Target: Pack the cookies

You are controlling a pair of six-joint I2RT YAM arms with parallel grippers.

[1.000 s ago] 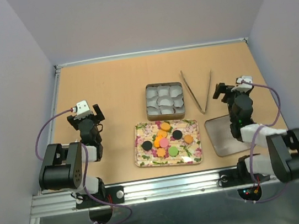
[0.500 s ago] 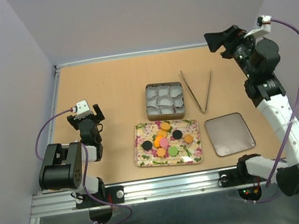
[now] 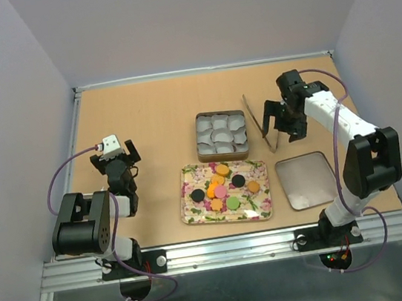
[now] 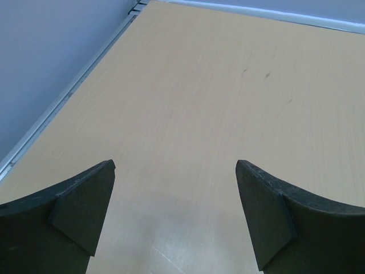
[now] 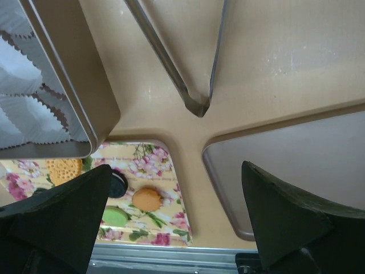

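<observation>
R gripper (image 3: 281,123) hangs over the tongs (image 3: 255,117), fingers apart & empty. Drop straight, straddle both legs nr the joined end, squeeze slow. All cookies (image 3: 222,185) lie on floral tray (image 3: 263,210); L gripper (image 4: 175,166) apart too.

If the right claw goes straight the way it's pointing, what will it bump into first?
Probably the metal tongs: the right gripper points down at their joined end, jaws wide open. Depth is unclear, so it might just miss and touch the bare table beside them.
</observation>
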